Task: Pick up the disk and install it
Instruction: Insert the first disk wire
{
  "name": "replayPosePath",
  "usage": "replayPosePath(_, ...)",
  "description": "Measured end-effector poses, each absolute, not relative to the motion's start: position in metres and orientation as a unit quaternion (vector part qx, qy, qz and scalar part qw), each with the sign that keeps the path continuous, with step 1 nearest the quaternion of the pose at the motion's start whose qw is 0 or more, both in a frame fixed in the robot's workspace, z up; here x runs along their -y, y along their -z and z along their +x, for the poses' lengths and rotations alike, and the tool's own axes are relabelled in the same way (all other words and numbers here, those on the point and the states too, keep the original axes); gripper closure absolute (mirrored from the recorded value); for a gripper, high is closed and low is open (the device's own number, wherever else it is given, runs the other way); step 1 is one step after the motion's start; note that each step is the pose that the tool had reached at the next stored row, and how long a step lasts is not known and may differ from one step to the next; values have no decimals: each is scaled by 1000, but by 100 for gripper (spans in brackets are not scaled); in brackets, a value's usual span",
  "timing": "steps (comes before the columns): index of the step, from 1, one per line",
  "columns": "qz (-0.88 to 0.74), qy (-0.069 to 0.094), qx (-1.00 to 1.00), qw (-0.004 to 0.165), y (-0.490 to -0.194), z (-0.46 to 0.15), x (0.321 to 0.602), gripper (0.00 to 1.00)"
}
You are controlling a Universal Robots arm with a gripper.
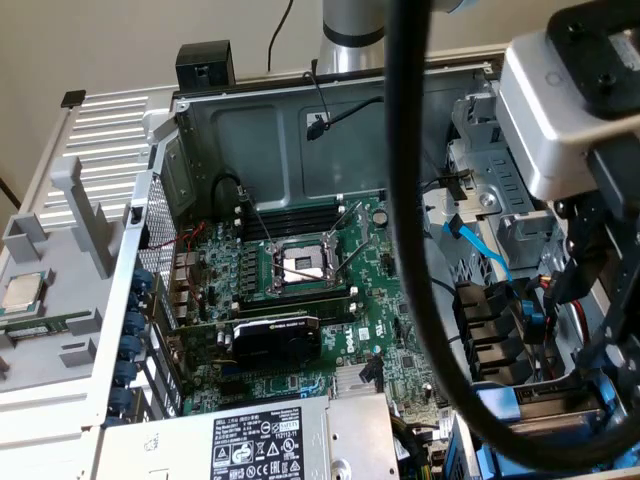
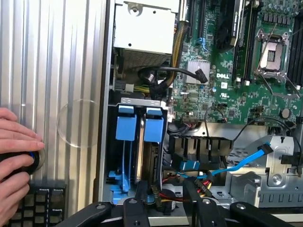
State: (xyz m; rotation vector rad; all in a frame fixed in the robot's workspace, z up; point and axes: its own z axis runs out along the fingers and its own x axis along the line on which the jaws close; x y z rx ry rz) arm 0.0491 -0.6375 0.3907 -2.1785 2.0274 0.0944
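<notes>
The claw (image 2: 164,187) hangs over the drive bay at the motherboard's (image 2: 222,90) edge, the edge away from the processor socket (image 2: 273,53). Its fingers (image 2: 140,191) are spread. The gap shows only red and yellow wiring deeper in the case, so nothing is clamped.

The disk (image 2: 154,126) is down in that bay, standing on edge with its blue carrier tab up, just beside the motherboard. A second blue tab (image 2: 127,124) sits right next to it, one slot further from the motherboard, with a thin metal edge between the two. Can't tell if the disk is fully seated.

A blue data cable (image 2: 241,163) runs loose past the black connector block (image 2: 199,149) near the motherboard's edge. The power supply box (image 2: 144,23) sits along the same motherboard edge as the bay.

On the far side of the bay from the motherboard is a ribbed metal surface (image 2: 52,71). A person's hand (image 2: 14,156) rests there on a round black object, near a keyboard (image 2: 45,203).

In the exterior view a loose processor chip (image 1: 22,292) lies outside the case wall, well apart from the motherboard.
</notes>
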Motion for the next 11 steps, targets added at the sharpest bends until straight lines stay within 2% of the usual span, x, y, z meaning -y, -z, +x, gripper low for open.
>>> replayPosePath(11, -762, -38, -642, 81, -384, 58, 638, 57)
